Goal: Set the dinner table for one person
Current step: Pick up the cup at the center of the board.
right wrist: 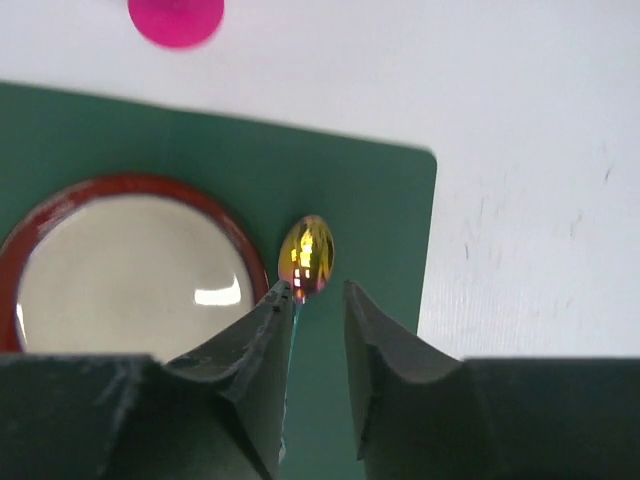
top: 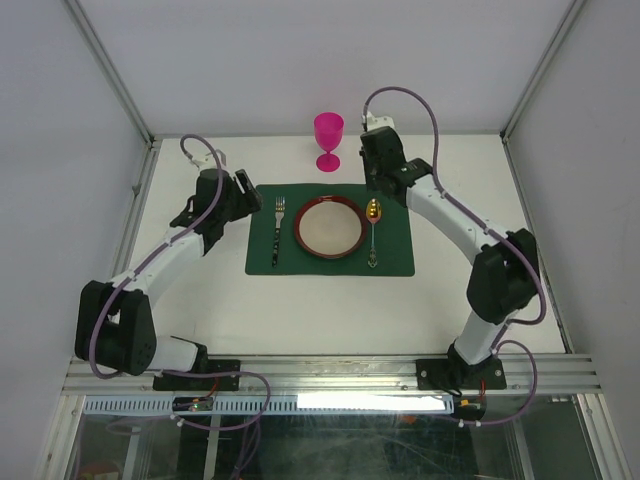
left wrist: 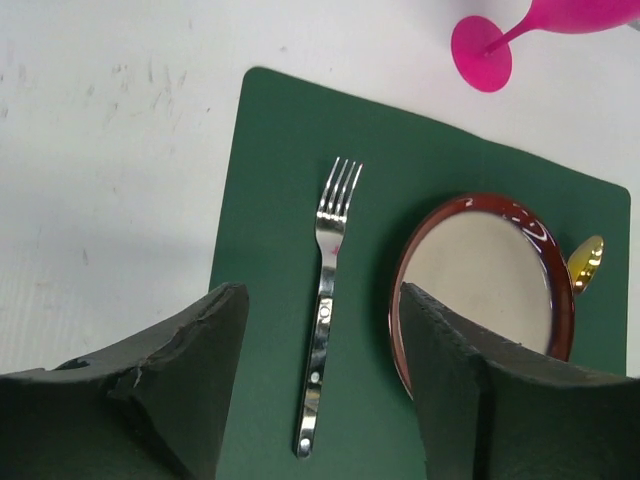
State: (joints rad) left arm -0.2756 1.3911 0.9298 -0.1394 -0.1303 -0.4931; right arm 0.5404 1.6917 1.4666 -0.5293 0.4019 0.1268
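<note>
While the left gripper (left wrist: pixel 322 292) gapes wide over the silver metal fork (left wrist: pixel 330 220), the right gripper (right wrist: pixel 318 290) stands narrowly parted astride the iridescent gold spoon (right wrist: pixel 307 258). Fork lies at nine o'clock, spoon at three o'clock, of the round red-rimmed plate (left wrist: pixel 480 275).

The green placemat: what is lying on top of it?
On the placemat lie a fork, an empty red-rimmed plate and a golden spoon. The mat under the plate is hidden. The pink goblet stands beyond it.

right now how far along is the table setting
Mostly done: plate centred on the green placemat, fork on its left, spoon on its right, pink goblet standing beyond the mat on the dinner table. Nothing is in hand: left gripper and right gripper hang open over the cutlery. What seems left is the goblet.
</note>
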